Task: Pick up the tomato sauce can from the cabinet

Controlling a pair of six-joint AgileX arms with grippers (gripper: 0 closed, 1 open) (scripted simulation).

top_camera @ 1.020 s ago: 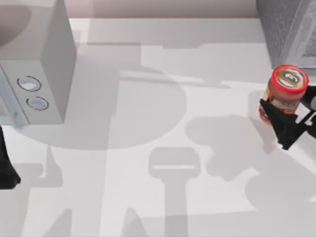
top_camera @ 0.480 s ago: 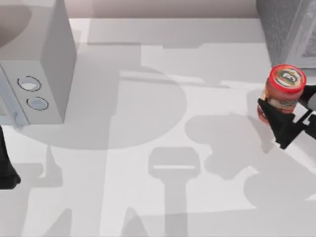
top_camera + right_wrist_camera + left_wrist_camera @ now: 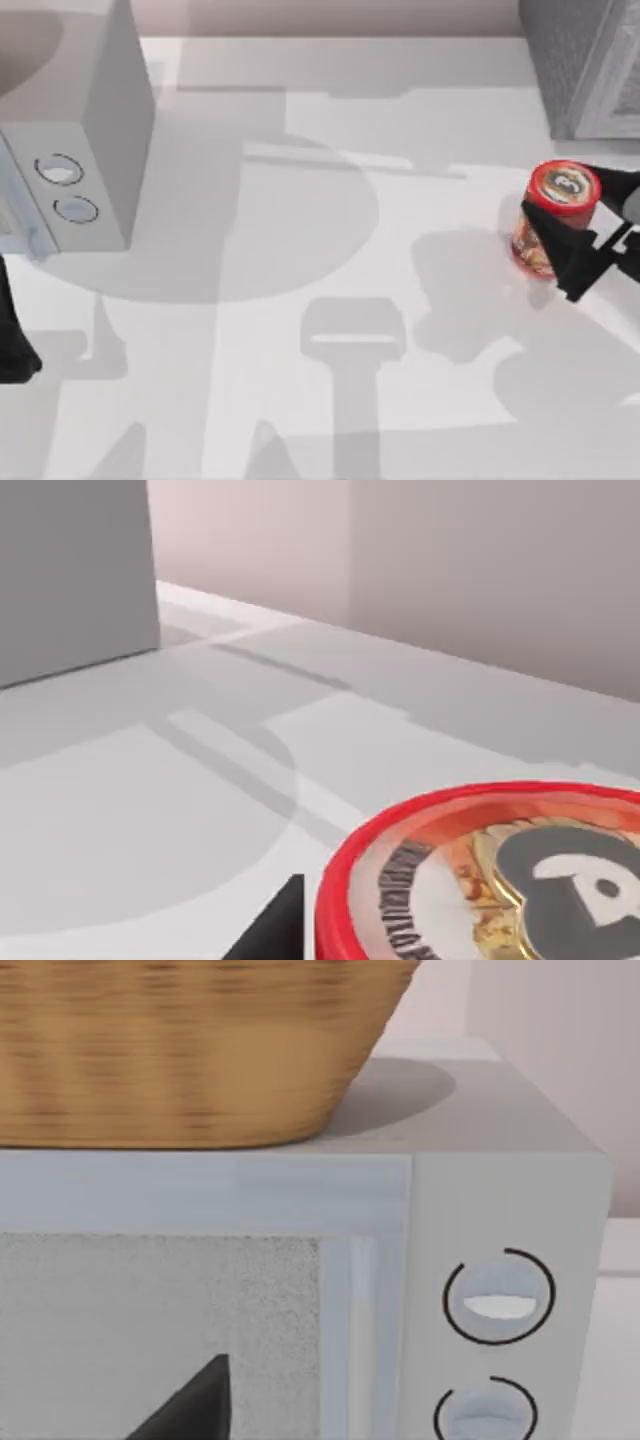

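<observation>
Two arms are on my screen, and the right one does the work; my right pincer (image 3: 556, 240) sits near the desk's (image 3: 400, 400) right edge, its dark fingers (image 3: 545, 222) pinching the tomato sauce can (image 3: 553, 215) across its red-orange side; the can stands nearly upright, leaning a little, with its red top and pale round emblem facing the overhead camera; it is outside the cabinet (image 3: 585, 60), which fills the far right corner with its dark speckled side and paler framed front; the can is near that front, clearly apart from it; I cannot tell whether the can's base touches the desk or hangs just above it. From the right wrist camera I see the can's red rim and emblem (image 3: 500, 880) close up, with a dark fingertip (image 3: 275, 925) beside it. My left arm (image 3: 12, 330) is parked at the desk's left edge, in front of the pale microwave (image 3: 95, 130) with two round dials (image 3: 58, 169); its wrist camera faces that microwave's door (image 3: 160, 1330) and a wicker basket (image 3: 190, 1050) resting on top; one dark fingertip (image 3: 195, 1405) shows there, and I cannot tell whether that pincer is spread or pressed together.
</observation>
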